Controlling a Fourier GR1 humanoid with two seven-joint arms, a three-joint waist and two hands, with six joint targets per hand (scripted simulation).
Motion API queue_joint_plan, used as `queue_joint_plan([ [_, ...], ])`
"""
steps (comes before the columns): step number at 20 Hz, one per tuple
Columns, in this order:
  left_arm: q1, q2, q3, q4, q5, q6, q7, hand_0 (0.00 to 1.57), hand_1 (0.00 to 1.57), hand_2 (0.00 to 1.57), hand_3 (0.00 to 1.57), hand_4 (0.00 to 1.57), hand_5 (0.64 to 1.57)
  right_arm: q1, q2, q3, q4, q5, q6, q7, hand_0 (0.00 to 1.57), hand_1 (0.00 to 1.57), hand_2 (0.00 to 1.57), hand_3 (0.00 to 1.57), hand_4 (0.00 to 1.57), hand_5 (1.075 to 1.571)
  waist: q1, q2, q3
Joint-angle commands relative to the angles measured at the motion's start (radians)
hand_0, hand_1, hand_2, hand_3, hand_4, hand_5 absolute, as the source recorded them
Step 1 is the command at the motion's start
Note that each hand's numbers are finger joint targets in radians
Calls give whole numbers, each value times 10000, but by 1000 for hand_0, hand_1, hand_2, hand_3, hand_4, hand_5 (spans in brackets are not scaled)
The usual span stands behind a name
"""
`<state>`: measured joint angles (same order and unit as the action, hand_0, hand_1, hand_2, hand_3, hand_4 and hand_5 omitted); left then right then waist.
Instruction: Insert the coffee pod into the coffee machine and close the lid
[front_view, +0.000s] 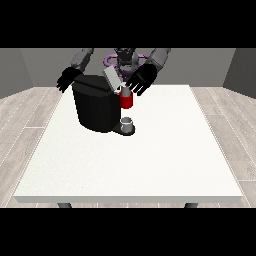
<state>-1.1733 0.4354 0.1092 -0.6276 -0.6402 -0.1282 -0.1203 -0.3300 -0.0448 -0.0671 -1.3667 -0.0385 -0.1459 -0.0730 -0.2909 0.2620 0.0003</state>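
Nearest the camera: bare white worktop (130, 165), nothing on the front half. Further back, a small grey cup (128, 123) sits on the base at the front of the coffee machine (96, 107), a black bulky body w/ its lid (112, 77) tilted up, still open.

Just above the cup is a red part (127, 101) at the machine's head, w/ the coffee pod (126, 91) at its top, a small pale thing right under the hand at the view's right (141, 80). Whether the pod is seated in the slot or only held over it, can't tell. That hand's fingers look spread and hanging down around the pod; if they actually pinch it, can't tell either.

Pod prob. light, stiff, smooth-sided, so likely to slip; best taken by the sides near the rim. Lid is thin and hinged, should swing w/ a push on its raised edge.

Farthest: hand at the view's left (65, 79) hangs behind the machine's back corner, fingers relaxed, holding nothing.
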Motion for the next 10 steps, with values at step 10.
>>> queue_joint_plan([
  [10,99,483,290,522,-62,-151,-368,1236,1236,1279,1197,487,1571,431,75,357,-654,58,100,176,0,0,0,0,415,1571,-388,88,-4],
])
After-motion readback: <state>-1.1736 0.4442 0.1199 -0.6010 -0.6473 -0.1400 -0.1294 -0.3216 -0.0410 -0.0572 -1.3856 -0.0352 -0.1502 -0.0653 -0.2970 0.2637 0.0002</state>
